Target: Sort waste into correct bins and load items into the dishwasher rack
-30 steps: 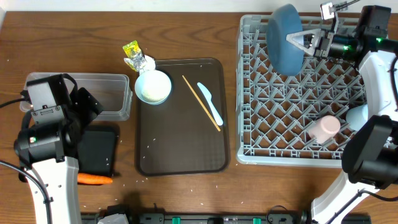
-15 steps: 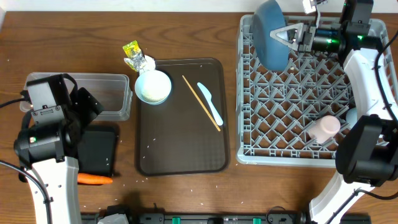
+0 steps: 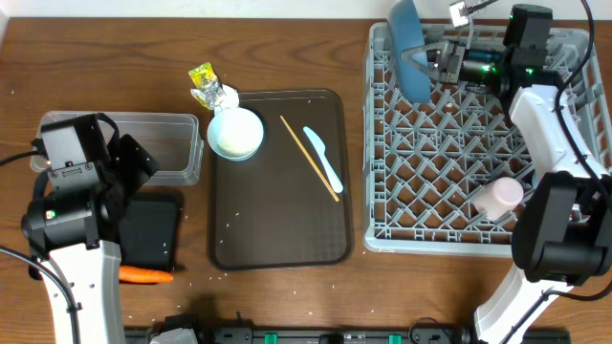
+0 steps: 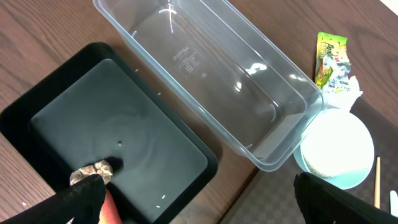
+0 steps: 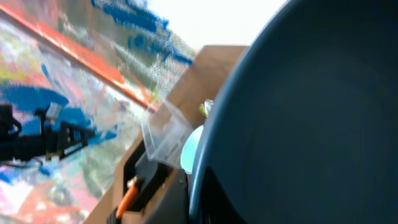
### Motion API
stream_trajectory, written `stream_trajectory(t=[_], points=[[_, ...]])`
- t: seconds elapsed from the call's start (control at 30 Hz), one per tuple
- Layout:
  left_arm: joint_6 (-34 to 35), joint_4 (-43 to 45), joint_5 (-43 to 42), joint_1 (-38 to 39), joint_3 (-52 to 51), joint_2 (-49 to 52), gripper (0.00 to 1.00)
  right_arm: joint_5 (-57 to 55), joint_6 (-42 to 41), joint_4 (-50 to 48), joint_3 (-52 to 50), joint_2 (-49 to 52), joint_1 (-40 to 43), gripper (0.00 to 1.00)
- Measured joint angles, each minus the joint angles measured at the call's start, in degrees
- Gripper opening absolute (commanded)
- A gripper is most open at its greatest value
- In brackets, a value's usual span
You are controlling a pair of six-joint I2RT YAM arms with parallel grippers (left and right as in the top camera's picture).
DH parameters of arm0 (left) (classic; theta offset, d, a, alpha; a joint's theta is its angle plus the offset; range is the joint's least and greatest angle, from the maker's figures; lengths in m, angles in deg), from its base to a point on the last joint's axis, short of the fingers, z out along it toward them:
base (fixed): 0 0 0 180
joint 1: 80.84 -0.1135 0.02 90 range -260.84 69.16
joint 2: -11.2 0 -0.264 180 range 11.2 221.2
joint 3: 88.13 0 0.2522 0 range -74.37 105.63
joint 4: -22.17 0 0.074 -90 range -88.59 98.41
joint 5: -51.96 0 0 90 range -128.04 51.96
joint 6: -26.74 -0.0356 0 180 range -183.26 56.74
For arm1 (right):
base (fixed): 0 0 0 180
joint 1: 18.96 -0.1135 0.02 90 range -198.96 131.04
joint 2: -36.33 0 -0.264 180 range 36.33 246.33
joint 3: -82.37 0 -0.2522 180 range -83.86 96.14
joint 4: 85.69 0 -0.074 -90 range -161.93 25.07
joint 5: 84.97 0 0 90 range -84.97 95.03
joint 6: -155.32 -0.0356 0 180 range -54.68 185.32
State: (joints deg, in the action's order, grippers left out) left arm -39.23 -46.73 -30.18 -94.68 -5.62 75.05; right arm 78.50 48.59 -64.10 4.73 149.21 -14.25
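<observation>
Over the far corner of the rack [image 3: 449,182], right gripper [image 3: 432,59] clamps the blue plate [image 3: 406,43] on edge, seemingly ready to slot in upright. Left gripper [image 4: 202,202] hangs wide open, empty.

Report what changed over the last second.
The right gripper, shut on the blue plate, carried it left over the dishwasher rack, turning it more edge-on. The open left gripper, white bowl, wrapper, knife and pink cup stayed put.

table [image 3: 287,48]: grained brown wood
tub [image 4: 205,68]: clear glossy plastic
rack [image 3: 449,162]: matt grey plastic
wrapper [image 3: 204,80]: crinkled shiny foil
plate [image 3: 409,53]: smooth blue
</observation>
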Motion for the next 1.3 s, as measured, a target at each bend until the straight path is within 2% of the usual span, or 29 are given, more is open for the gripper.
stream_trajectory(t=[0.2,0.53,0.77,0.97,1.3], points=[[0.0,0.0,0.0,0.0,0.0,0.0,0.98,1.4,-11.0,-12.2,-0.7,0.0,0.2,0.01],[0.0,0.0,0.0,0.0,0.0,0.0,0.98,2.9,-22.6,-12.7,-0.8,-0.1,2.4,0.01],[0.0,0.0,0.0,0.0,0.0,0.0,0.98,6.3,-23.4,-6.9,-1.0,-0.1,7.9,0.01],[0.0,0.0,0.0,0.0,0.0,0.0,0.98,8.3,-17.8,1.3,-1.0,-0.7,8.6,0.01],[0.0,0.0,0.0,0.0,0.0,0.0,0.98,11.0,-16.4,0.6,-1.2,-0.8,11.5,0.01]])
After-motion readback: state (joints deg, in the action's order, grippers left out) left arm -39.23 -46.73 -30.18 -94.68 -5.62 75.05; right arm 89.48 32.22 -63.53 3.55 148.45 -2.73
